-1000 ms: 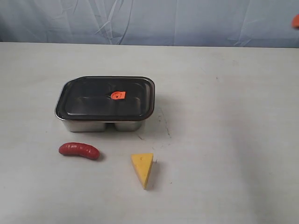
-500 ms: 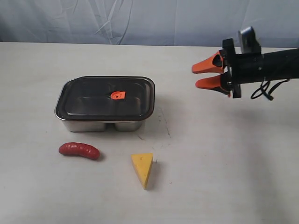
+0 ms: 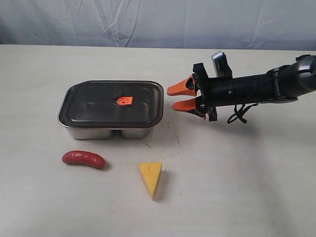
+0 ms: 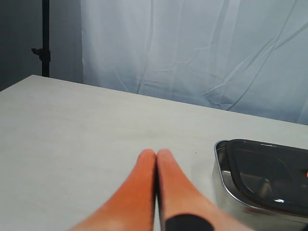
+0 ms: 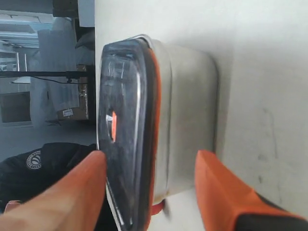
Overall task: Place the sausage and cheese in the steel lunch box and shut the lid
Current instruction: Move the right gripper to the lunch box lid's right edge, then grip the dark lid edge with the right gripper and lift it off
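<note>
Jaws of the right gripper (image 3: 171, 98) are partly open, with the lid (image 3: 98, 101) just ahead, probably so it can be removed.

— What looks new to us?

— Our right gripper (image 3: 171, 98) has come in from the right side. A moment ago we saw only a bit of orange up in the far corner.

— Where do we see it now?

— Just beside the right end of the steel lunch box (image 3: 111, 132), not touching it. Before, it was well apart from it.
</note>
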Controlling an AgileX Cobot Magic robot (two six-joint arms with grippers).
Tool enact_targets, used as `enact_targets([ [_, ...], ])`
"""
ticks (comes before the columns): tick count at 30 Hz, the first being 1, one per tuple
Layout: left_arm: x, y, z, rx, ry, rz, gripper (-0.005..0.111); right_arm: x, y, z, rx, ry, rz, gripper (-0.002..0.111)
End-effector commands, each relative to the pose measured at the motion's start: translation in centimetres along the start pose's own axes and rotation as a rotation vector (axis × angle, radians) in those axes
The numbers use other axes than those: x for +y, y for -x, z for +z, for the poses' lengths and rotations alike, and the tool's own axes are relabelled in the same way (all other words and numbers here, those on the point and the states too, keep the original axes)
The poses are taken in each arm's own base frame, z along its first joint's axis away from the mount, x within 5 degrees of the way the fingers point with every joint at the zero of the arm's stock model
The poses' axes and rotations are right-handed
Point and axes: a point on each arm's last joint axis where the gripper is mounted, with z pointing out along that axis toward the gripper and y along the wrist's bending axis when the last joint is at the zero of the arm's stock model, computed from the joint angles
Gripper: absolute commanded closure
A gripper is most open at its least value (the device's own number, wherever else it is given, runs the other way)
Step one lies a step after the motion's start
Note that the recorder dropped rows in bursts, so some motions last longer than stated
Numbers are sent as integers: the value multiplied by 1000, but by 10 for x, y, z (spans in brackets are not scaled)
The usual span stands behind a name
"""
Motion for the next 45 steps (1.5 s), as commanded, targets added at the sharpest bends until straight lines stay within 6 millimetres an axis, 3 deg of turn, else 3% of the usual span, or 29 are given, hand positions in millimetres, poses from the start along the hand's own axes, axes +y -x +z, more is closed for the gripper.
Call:
enact_targets([
  [1, 0, 0, 0, -10, -2, -7, 107, -9, -3, 11, -2, -1, 25, 54],
  [33, 0, 0, 0, -10, -2, -7, 107, 6, -16, 36, 37, 66, -5, 54],
  [40, 0, 0, 0, -10, -2, -7, 107, 6, -16, 36, 38, 66, -5, 70],
  [45, 0, 0, 0, -10, -2, -7, 107, 6, -16, 36, 38, 66, -6, 70],
])
